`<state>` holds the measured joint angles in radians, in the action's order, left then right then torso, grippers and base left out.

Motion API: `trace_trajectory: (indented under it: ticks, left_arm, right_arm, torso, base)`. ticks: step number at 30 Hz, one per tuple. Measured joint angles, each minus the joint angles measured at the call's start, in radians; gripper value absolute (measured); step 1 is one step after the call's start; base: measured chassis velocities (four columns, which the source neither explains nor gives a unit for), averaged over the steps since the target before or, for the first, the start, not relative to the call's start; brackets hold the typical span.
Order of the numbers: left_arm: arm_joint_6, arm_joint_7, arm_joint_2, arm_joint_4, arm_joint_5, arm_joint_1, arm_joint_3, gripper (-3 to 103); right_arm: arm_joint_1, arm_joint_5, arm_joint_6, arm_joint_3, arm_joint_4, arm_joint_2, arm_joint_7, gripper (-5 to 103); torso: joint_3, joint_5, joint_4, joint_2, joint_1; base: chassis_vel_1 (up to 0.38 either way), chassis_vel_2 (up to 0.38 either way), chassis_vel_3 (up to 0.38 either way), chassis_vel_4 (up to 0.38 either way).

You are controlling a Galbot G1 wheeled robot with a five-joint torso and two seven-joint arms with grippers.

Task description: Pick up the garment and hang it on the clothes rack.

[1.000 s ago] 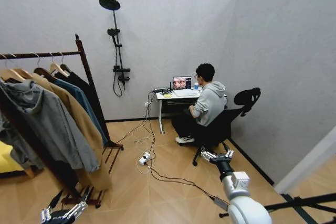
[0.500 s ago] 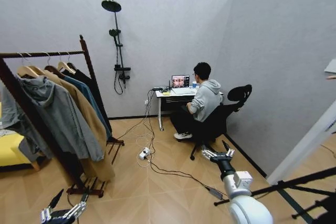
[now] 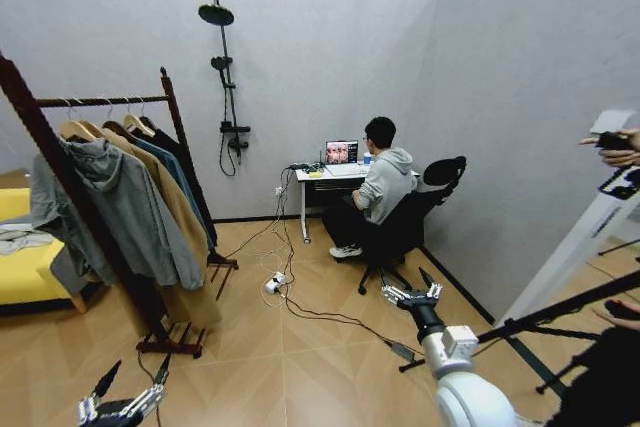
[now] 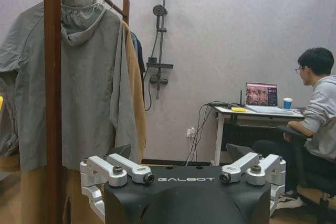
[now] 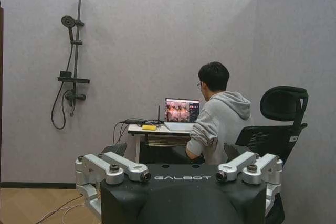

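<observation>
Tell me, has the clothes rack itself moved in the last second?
No. The clothes rack keeps its place beside the shower stand; both slid rightward together in the head view, so the camera turned, not the rack.

Clothes rack (image 3: 170,107) cut off at the head view's left edge, bar end and near post top out of sight; foot base half covered by hanging cloth. Garment (image 3: 190,172) mostly hidden behind the blue jacket (image 3: 168,172), tan coat (image 3: 160,217) and grey hoodie (image 3: 125,212): only a dark strip at the row's far end, hanger hook too small to make out. In the left wrist view, rack post (image 4: 51,98) cropped top and bottom. Left gripper (image 3: 125,387) clipped by the head view's lower edge. Person's hand (image 3: 615,152) cut by the right edge.
</observation>
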<state>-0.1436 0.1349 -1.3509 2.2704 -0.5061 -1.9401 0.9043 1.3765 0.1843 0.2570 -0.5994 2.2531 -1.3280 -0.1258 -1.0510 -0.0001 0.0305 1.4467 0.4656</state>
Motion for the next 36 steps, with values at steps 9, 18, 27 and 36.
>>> trace_trajectory:
  ticks: [9,18,27,36]
  left_arm:
    - [0.0,0.0,0.0,0.0,0.0,0.0,0.0,100]
    - [0.0,0.0,0.0,0.0,0.0,0.0,0.0,100]
    - [0.0,0.0,0.0,0.0,0.0,0.0,0.0,100]
    - [0.0,0.0,0.0,0.0,0.0,0.0,0.0,100]
  right_arm:
    - [-0.004,-0.006,-0.031,0.013,-0.016,0.002,0.014,100]
    - [-0.011,-0.005,-0.033,0.015,-0.035,0.003,0.044,100]
    - [-0.02,0.019,-0.06,0.013,-0.08,0.018,0.108,100]
    - [-0.042,0.092,-0.014,0.012,-0.079,0.024,0.162,100]
  torso:
    - [0.0,0.0002,0.0,0.0,-0.001]
    - [0.0,0.0001,0.0001,0.0,-0.001]
    - [0.0,0.0001,0.0001,0.0,0.001]
    - [0.0,0.0,0.0,0.0,0.0]
  base:
    - [0.213,-0.208,-0.212,0.221]
    - [0.087,-0.068,-0.086,0.097]
    - [-0.016,0.048,0.041,-0.021]
    - [0.0,0.0,0.0,0.0]
